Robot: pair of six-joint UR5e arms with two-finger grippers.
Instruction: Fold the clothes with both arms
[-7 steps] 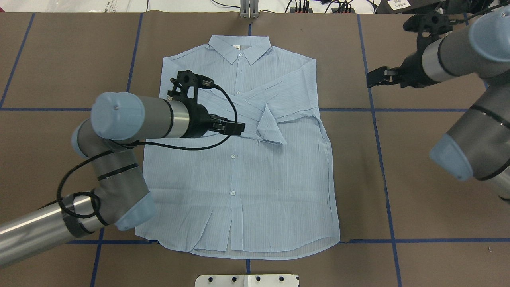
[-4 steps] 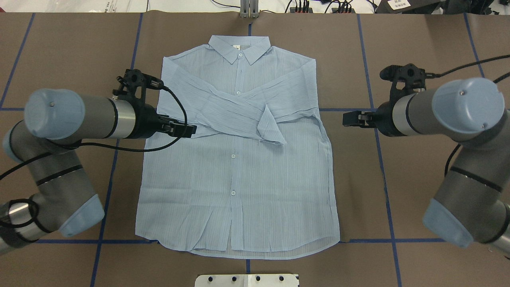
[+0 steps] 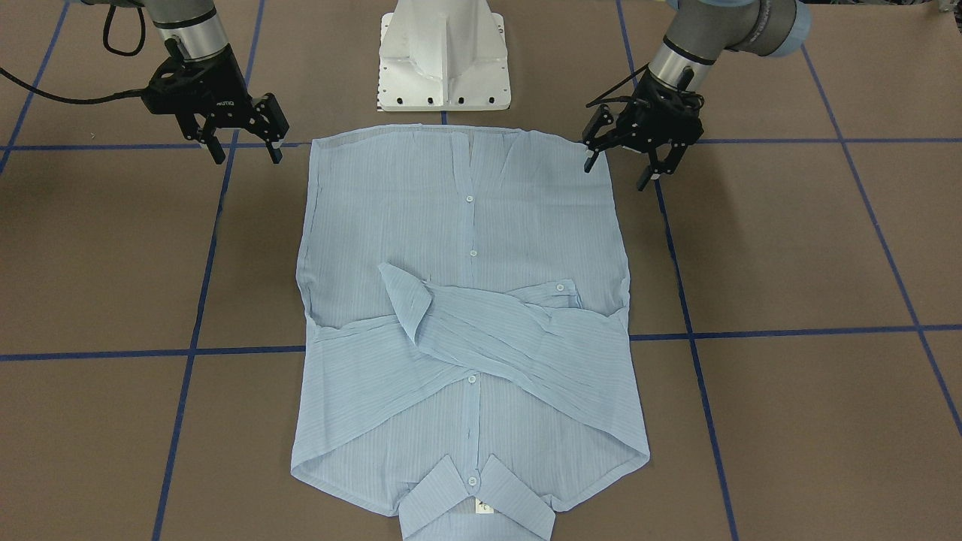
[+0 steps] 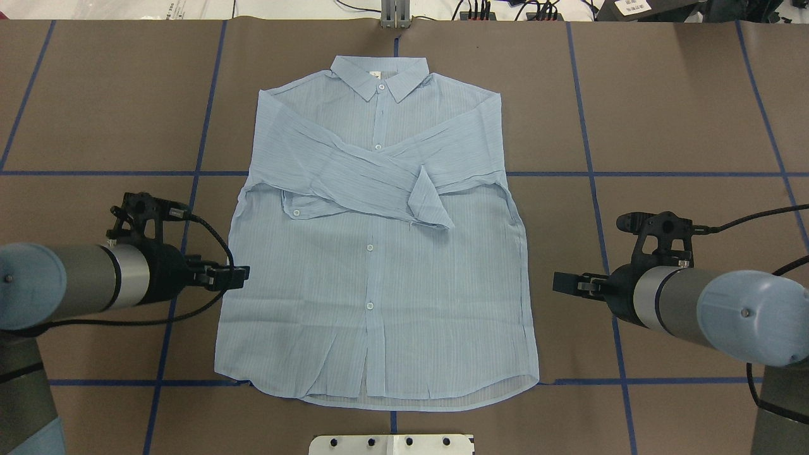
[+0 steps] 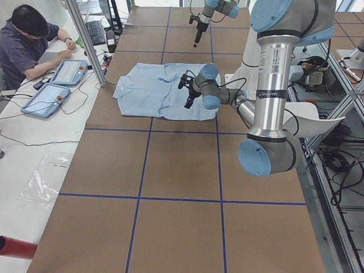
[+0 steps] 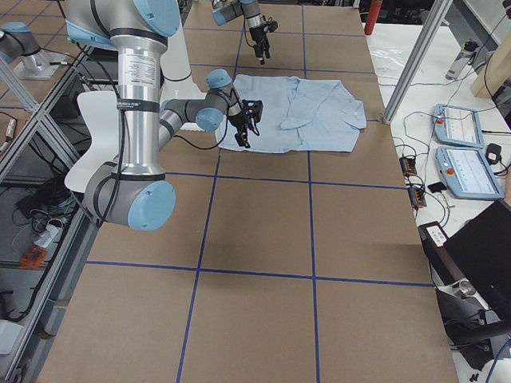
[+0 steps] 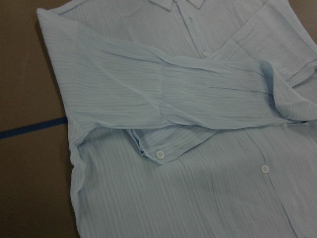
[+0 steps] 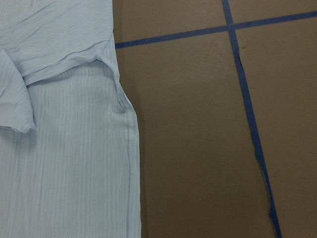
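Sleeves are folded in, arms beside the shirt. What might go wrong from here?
1. The upturned cuff looks loose; lifting the shirt may slide it out.
2. From overhead, the left pincer overlaps the shirt's edge, while the right pincer sits off it; uneven grasps may skew the fold.

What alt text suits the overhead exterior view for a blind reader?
A thin light-blue striped shirt lies flat on a brown table, sleeves crossed over its chest. The black left gripper and black right gripper flank its lower half.
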